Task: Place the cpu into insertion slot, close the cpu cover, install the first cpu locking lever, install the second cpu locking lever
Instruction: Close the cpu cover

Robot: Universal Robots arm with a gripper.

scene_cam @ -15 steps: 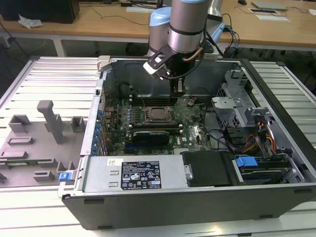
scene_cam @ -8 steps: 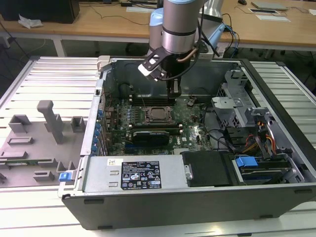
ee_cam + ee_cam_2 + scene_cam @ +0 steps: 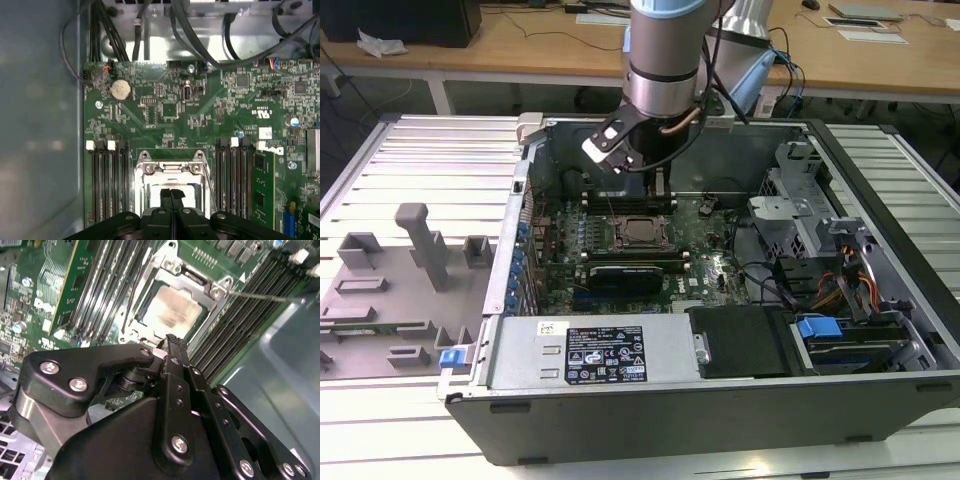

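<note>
Hovering gripper (image 3: 172,192), fingers together and empty, over seated cpu (image 3: 172,315); cover (image 3: 212,322) looks down, lever (image 3: 265,296) apparently unlatched.

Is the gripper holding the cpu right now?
No, in the second wrist view the cpu lies in the insertion slot, not in the shut gripper.

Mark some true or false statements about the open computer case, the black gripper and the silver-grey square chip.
1. The silver-grey square cpu lies in the silver-framed insertion slot. True.
2. The black gripper grips the cpu. False: it is shut, empty, above the slot.
3. The slot sits on a blue circuit board. False: the circuit board is green.
4. Long black memory slots flank the insertion slot on both sides. True.
</note>
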